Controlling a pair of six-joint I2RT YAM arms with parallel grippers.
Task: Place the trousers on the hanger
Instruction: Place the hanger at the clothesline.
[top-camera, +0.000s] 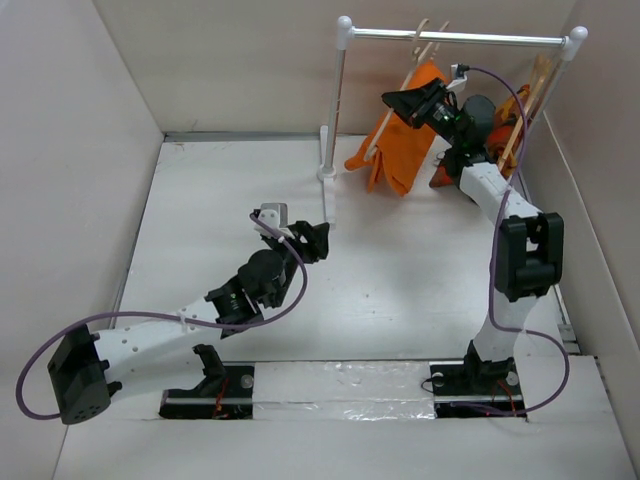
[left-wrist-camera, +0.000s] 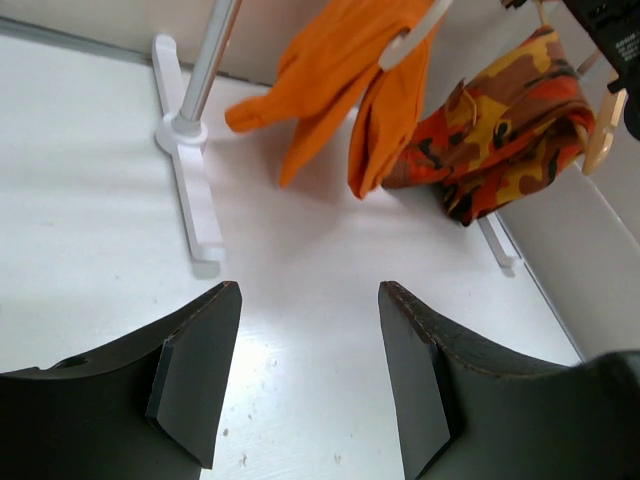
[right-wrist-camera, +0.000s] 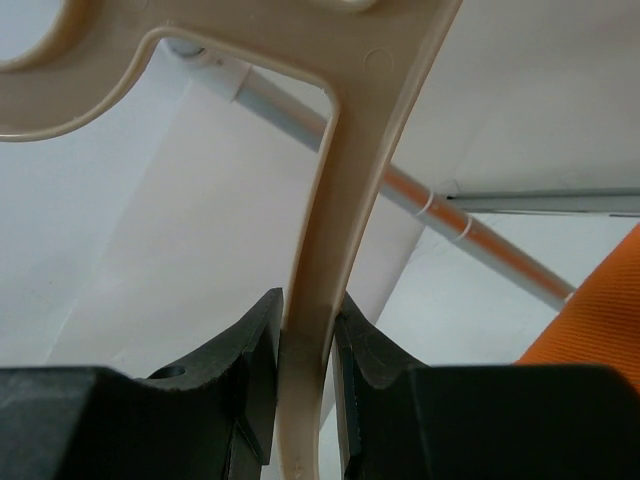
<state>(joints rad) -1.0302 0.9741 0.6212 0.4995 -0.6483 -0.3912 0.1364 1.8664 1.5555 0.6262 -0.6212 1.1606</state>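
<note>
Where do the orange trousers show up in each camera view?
Top external: trousers upper right, below the clothes rack rail.
Left wrist: trousers top centre, left of the camouflage garment.
Right wrist: orange corner, lower right edge.
Shared landmark: the clothes rack.

Even, diffuse light from above washes the white table (top-camera: 400, 290), leaving only soft, pale shadows and a sheen on the tape strip (top-camera: 340, 400), while the rail (right-wrist-camera: 450, 215) blurs behind the sharp, close hanger (right-wrist-camera: 330, 250) in the right wrist view.
</note>
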